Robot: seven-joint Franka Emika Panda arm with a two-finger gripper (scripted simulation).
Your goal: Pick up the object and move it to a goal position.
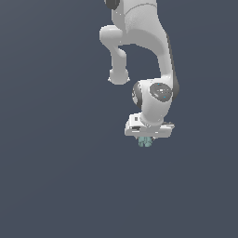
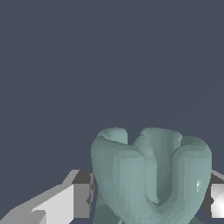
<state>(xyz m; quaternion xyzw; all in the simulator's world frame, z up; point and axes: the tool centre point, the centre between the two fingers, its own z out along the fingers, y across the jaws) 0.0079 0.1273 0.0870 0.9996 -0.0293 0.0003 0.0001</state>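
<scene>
Pincer (image 1: 145,139) clamping the object (image 1: 145,142) between both pads, teal lump hanging at six o'clock beneath the white hand, likely carrying it now, next needing a steady grip toward a goal not showing.

Flat, even simulator light, sharp in both views.
No cast shadows on the slate-grey ground; soft shading rounds the white arm (image 1: 153,56). A small bright glint sits on the teal object (image 2: 151,175) between the hand's (image 1: 148,135) fingers (image 2: 65,203).
</scene>
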